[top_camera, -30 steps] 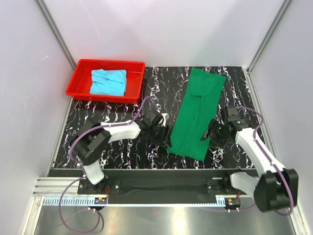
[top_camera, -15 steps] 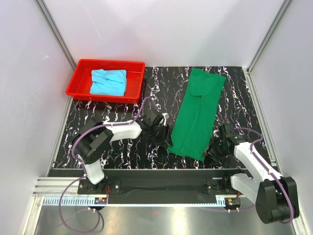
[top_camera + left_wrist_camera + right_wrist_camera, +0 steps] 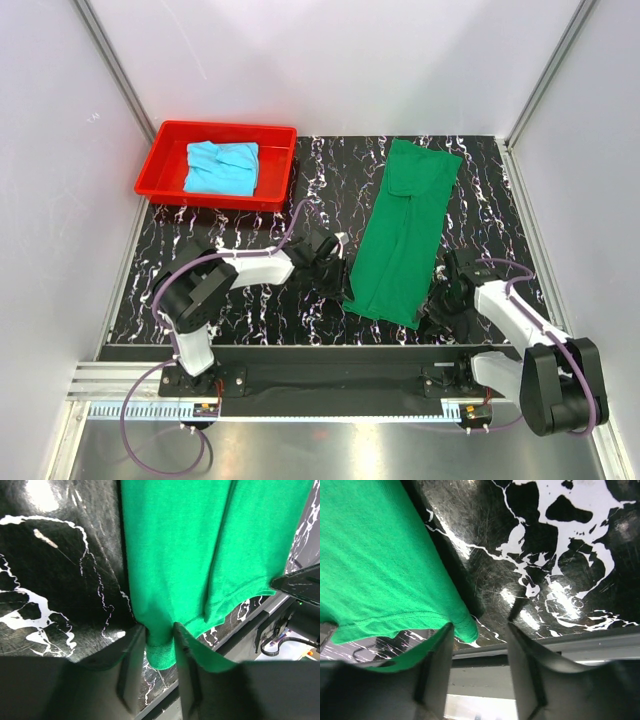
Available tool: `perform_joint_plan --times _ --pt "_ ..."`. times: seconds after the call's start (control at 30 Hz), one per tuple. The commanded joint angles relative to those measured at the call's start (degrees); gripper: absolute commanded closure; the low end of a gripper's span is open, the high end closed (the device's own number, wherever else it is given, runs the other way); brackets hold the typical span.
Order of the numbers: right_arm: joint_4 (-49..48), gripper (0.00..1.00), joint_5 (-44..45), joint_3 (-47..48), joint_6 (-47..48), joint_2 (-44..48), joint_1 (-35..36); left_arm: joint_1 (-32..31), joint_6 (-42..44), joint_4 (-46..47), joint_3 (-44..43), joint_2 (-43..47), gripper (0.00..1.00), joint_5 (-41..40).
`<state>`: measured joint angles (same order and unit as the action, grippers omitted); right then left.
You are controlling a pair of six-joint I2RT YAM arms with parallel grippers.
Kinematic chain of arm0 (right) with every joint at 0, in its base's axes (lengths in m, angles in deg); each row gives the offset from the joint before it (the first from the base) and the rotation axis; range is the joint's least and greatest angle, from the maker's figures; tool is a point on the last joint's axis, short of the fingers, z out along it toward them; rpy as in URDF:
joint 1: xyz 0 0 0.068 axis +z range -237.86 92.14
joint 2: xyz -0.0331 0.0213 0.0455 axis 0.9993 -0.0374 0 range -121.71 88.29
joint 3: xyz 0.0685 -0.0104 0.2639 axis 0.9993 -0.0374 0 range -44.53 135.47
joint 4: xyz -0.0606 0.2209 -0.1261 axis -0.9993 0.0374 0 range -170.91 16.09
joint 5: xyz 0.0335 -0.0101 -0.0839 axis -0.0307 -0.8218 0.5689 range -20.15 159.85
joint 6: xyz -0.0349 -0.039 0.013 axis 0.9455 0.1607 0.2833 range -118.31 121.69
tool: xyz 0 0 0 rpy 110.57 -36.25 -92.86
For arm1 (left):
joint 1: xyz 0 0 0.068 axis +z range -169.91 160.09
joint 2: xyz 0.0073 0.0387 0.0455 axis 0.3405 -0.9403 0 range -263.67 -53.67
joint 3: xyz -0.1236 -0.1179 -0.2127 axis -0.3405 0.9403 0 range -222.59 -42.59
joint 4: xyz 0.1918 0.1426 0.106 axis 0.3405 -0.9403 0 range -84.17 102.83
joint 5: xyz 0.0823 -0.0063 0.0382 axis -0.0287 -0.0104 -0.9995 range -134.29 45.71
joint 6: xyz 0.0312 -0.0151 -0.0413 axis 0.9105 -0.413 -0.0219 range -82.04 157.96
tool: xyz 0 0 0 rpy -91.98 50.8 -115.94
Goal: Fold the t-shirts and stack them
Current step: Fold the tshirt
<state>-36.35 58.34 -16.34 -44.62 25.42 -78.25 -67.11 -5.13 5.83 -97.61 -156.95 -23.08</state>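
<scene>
The dark green t-shirt (image 3: 405, 235) lies folded into a long strip on the black marbled table, running from far right towards the near middle. My left gripper (image 3: 338, 272) is at its near left corner, closing on the hem there; in the left wrist view (image 3: 160, 632) the green cloth (image 3: 200, 555) fills the gap between the jaws. My right gripper (image 3: 437, 305) is at the near right corner, low over the table. In the right wrist view (image 3: 480, 627) it is open, and the shirt's corner (image 3: 462, 622) lies just inside its left finger. The light cyan-blue t-shirt (image 3: 222, 167) lies bunched in the red tray.
The red tray (image 3: 152, 165) stands at the far left of the table. White walls close in the left, right and back. The table's near edge with a metal rail (image 3: 330, 352) runs just on the near side of both grippers.
My right gripper has moved from beside the shirt's right edge back towards the near edge, to the shirt's near right corner. My left gripper has stayed at the near left corner.
</scene>
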Motion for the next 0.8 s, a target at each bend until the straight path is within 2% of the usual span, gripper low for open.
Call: perform_joint_plan --times 0.0,0.07,0.13,0.17,0.2,0.33,0.57,0.77 --pt "-0.70 0.51 0.43 2.58 -0.02 -1.02 0.32 -0.61 0.29 -0.38 1.49 -1.92 0.69 -1.96" --pt "-0.70 0.58 0.26 2.75 0.25 -1.38 0.33 -0.61 0.11 0.06 2.37 -1.48 0.73 -2.05" --pt "-0.09 0.72 0.34 2.84 0.25 -1.46 0.33 -0.53 -0.15 0.76 3.25 -1.39 0.79 -1.79" --pt "0.27 0.82 0.26 2.67 0.60 -1.46 0.24 -0.61 -0.24 1.03 3.61 -1.22 0.82 -1.79" --pt "0.70 1.00 0.43 2.58 0.77 -1.03 0.32 -0.53 -0.59 1.64 4.48 -1.04 0.87 -1.79" --pt "3.34 1.00 -0.44 0.04 -1.85 3.71 0.33 -0.70 -2.26 4.10 7.56 1.15 1.00 -1.70" --pt "4.75 1.00 0.17 -2.69 -8.62 12.67 0.33 -0.88 -3.32 5.16 11.07 4.14 1.00 -2.93" --pt "5.28 1.00 -0.62 -4.10 -10.21 15.67 0.33 -0.96 -3.93 6.29 13.27 5.81 1.00 -2.76"
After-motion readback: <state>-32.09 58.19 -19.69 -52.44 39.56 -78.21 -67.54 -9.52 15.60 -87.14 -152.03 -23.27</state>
